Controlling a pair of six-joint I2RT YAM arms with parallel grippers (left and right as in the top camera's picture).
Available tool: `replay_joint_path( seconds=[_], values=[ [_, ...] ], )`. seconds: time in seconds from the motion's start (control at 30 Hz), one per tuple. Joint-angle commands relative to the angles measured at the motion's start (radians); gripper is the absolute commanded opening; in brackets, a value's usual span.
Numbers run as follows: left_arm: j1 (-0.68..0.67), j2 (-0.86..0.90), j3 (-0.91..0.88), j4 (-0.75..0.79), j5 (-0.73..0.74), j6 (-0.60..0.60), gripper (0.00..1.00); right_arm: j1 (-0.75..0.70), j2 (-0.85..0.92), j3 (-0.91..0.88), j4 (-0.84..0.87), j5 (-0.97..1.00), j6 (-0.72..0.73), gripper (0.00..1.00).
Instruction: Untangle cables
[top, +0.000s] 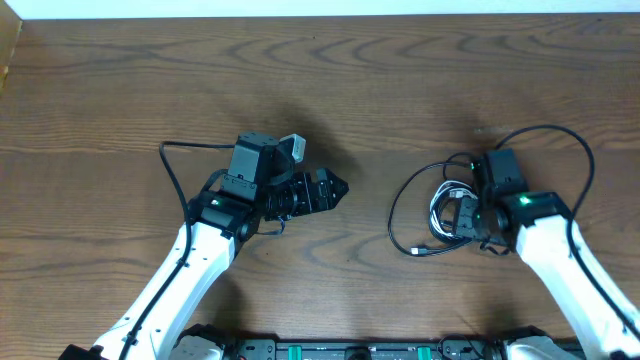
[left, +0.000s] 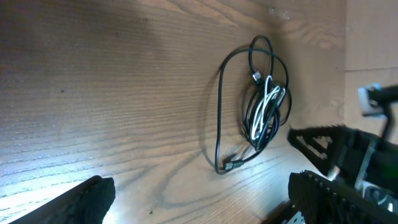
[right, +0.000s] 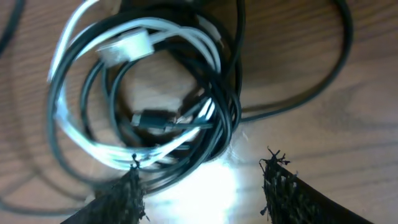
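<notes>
Brown wood-grain table (top: 400, 80). Two white arms reach in from the near edge: left arm (top: 190, 260), right arm (top: 565, 265).

Right gripper (top: 466, 216) is the reference. Its fingers (right: 134, 186) stand apart, with nothing clamped.

- Cables (top: 437, 212) lie just left of the right gripper, right at its fingertips, coiled in one bundle. The long axis runs near to far.
- One black loop (top: 392, 215) bulges out left of the bundle. Its free plug (top: 419, 250) points right, nearer than the gripper.
- Count: one white cable (left: 264, 106). The number of black cables in the coil cannot be told. One white plug (right: 127, 46) and one black plug (right: 152, 118) lie inside the coil.
- Left gripper (top: 335, 188) sits well left of the right gripper, pointing at it, fingers wide apart and empty.
- A thick arm wire (top: 585, 160) arcs round the right gripper's far right side.
</notes>
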Motion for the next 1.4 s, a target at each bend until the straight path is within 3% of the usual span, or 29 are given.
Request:
replay_joint_path(
  seconds=[0.0,0.2,0.27,0.37,0.53,0.67,0.73,0.8,1.03,1.23,1.37],
  values=[
    [0.002,-0.007,0.010,0.001,-0.013,-0.005,0.96,-0.032,0.067,0.009,0.045,-0.003,-0.026,0.61],
    [0.002,-0.007,0.010,0.000,-0.013,-0.005,0.96,-0.038,0.134,0.009,0.204,-0.385,-0.021,0.58],
    [0.002,-0.007,0.010,0.000,-0.013,-0.005,0.96,-0.035,0.134,0.009,0.230,-0.470,0.036,0.68],
    [0.002,-0.007,0.010,0.000,-0.013,-0.005,0.96,-0.035,0.134,0.008,0.233,-0.462,0.200,0.81],
    [0.002,-0.007,0.010,0.001,-0.013,-0.005,0.96,-0.035,0.144,0.008,0.242,-0.330,0.415,0.84],
    [0.002,-0.007,0.010,0.001,-0.013,-0.005,0.96,-0.035,0.182,0.008,0.319,-0.225,0.477,0.85],
    [0.002,-0.007,0.010,0.001,-0.013,-0.005,0.96,-0.033,0.214,0.008,0.385,-0.231,0.477,0.80],
    [0.002,-0.007,0.010,0.001,-0.013,-0.005,0.96,-0.021,0.251,0.008,0.444,-0.248,0.476,0.69],
    [0.003,-0.007,0.010,-0.003,-0.021,-0.004,0.96,0.109,0.360,0.008,0.615,-0.377,0.361,0.04],
    [0.063,-0.017,0.010,-0.098,-0.253,0.025,0.96,0.277,0.343,0.009,0.633,-0.433,0.119,0.01],
    [0.188,-0.026,0.010,-0.146,-0.238,0.008,0.96,0.347,0.341,0.009,0.539,-0.476,-0.088,0.01]
  ],
)
